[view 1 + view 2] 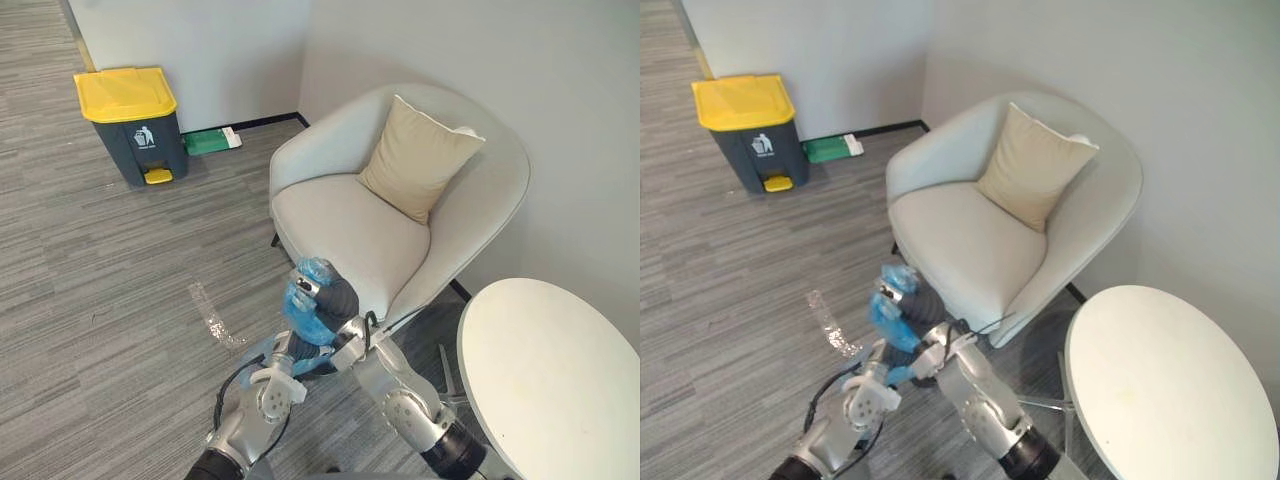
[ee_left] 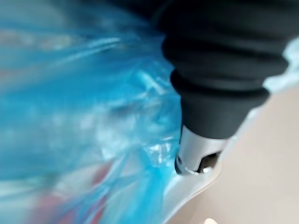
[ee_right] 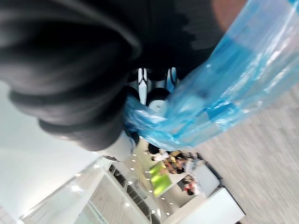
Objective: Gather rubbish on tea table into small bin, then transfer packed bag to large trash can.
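Note:
A blue plastic bag (image 1: 308,318) hangs in front of the armchair, bunched at its top. My right hand (image 1: 333,298) is raised beside it, its fingers (image 3: 144,84) curled round the gathered top of the bag (image 3: 219,93). My left hand (image 1: 287,352) sits low against the bag's underside, pressed into the blue film (image 2: 70,93), with its fingers hidden. The large trash can (image 1: 132,122), dark grey with a yellow lid and pedal, stands far off by the wall, lid down. The round white tea table (image 1: 550,380) is at the lower right, its top bare.
A pale grey armchair (image 1: 340,225) with a beige cushion (image 1: 418,158) stands just behind the bag. A flat green thing (image 1: 210,141) lies by the wall next to the can. A clear strip (image 1: 215,318) lies on the grey carpet between me and the can.

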`<state>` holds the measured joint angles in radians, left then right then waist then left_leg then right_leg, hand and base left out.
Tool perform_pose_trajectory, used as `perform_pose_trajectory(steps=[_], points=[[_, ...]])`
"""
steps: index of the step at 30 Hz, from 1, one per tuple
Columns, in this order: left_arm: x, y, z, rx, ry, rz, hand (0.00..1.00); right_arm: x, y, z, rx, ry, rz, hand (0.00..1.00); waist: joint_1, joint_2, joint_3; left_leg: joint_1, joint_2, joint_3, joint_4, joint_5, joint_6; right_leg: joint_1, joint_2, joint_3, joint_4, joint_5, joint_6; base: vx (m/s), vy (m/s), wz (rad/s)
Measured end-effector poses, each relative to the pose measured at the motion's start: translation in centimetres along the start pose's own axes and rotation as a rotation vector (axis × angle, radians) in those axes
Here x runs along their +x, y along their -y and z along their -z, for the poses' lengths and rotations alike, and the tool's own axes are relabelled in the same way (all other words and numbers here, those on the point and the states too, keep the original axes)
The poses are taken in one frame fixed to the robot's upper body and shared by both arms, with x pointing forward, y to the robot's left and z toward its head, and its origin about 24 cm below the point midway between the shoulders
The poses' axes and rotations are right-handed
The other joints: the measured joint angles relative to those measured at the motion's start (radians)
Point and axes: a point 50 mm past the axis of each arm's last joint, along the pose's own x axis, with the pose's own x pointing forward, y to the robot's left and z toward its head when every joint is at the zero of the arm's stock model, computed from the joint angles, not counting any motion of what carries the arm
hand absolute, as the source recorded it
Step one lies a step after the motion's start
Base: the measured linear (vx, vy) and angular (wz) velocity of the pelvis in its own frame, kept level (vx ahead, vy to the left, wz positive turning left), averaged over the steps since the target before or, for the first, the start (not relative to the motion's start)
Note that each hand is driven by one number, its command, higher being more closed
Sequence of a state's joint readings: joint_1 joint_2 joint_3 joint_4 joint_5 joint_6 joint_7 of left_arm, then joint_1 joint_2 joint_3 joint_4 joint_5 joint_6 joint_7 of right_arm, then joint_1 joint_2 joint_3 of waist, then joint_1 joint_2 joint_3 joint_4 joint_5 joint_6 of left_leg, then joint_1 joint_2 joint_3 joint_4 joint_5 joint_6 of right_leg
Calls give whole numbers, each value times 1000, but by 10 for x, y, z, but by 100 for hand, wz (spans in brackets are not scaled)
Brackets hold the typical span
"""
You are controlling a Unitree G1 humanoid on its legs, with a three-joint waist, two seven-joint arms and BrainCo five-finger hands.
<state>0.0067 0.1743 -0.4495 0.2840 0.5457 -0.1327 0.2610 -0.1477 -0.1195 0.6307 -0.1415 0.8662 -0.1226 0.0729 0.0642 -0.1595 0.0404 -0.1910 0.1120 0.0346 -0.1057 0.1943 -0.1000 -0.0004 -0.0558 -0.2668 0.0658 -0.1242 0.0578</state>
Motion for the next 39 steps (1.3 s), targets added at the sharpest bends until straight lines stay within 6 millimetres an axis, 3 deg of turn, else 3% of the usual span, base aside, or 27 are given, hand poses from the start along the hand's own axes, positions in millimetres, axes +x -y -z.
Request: perform_pose_trajectory(steps=[5,9,10,16,24,29,33,36,39], points=[[-8,4,0,-51,-12,7,100,-5,2,0,6,12,16,100,-5,7,6,0,-4,-1,-5,-2,-1,0,-5,-3,3,-3,1,-5,0,1],[-17,3,-5,-114,-8,-13,100,-17,14,-13,-82,75,82,100,-6,11,11,0,-8,-8,-5,-7,-5,-2,-10,-14,14,-15,0,-17,-2,7],[-17,2,-7,-126,-2,-20,100,-20,19,-16,-117,85,107,0,-6,12,12,0,-9,-10,-5,-6,-5,-2,-10,-17,14,-16,0,-6,-8,6],[-15,-17,-18,-185,42,-103,100,-40,40,-26,-325,106,255,0,-8,17,16,-1,-15,-11,-2,-2,1,0,-15,-21,15,-16,0,5,-3,1],[-14,-32,-33,-323,86,-190,100,-50,53,-40,-639,103,371,0,-10,25,22,2,-20,-10,0,0,3,2,-20,-21,17,-16,0,0,0,0],[-12,-39,-40,-343,120,-241,100,-62,56,-69,-968,100,355,0,-15,29,24,5,-22,-6,-4,-1,5,1,-22,-18,16,-15,1,-29,2,-1],[-14,-41,-36,-342,105,-244,100,-74,49,-117,-1202,207,328,0,-18,29,24,11,-22,2,0,0,6,2,-24,-8,17,-14,1,2,-3,-6],[-14,-50,-28,-378,75,-292,100,-81,50,-138,-1265,280,381,0,-26,30,24,16,-21,9,-3,-1,7,3,-24,-1,17,-15,1,-8,-6,-7],[-15,-58,-22,-408,54,-332,100,-85,51,-143,-1281,329,451,0,-34,37,28,16,-21,10,-5,-1,7,2,-25,1,17,-15,1,0,0,0]])
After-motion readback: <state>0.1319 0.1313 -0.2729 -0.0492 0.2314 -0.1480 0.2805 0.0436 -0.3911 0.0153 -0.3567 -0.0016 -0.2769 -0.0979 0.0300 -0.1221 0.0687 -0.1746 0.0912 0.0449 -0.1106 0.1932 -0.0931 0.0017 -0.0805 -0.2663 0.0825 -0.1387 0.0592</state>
